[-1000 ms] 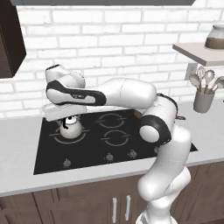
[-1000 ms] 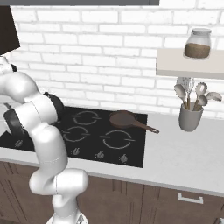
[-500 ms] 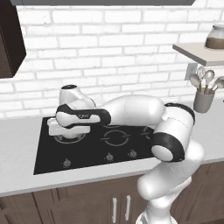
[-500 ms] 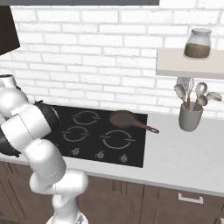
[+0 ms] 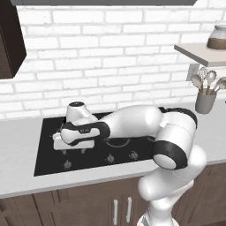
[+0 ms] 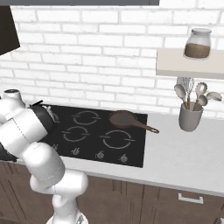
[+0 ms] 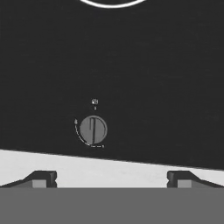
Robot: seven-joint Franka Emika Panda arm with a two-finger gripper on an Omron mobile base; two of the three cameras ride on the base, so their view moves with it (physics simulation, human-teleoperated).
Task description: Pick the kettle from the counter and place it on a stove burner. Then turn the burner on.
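- Black glass cooktop (image 7: 153, 65) lies under the hand camera, and one small round grey knob (image 7: 93, 129) with a dark bar across its face sits just ahead of the claw (image 7: 111, 178).
- Both dark fingertips (image 7: 43, 178) stand wide apart at the bottom of the hand view with nothing between them, so the claw is open and empty.
- Judged from this, the step in hand is turning the burner on: the claw should come down centred on the knob, line its fingers up across the dark bar, close firmly, then rotate about the knob's own axis without sliding off.
- It should first be certain this knob serves the ring under the kettle.
- From the left base view the hand (image 5: 75, 140) hovers low over the front left of the cooktop, beside the light grey table (image 5: 20, 132).
- I cannot make out the kettle's body clearly; the arm covers that corner, so its spot is uncertain.
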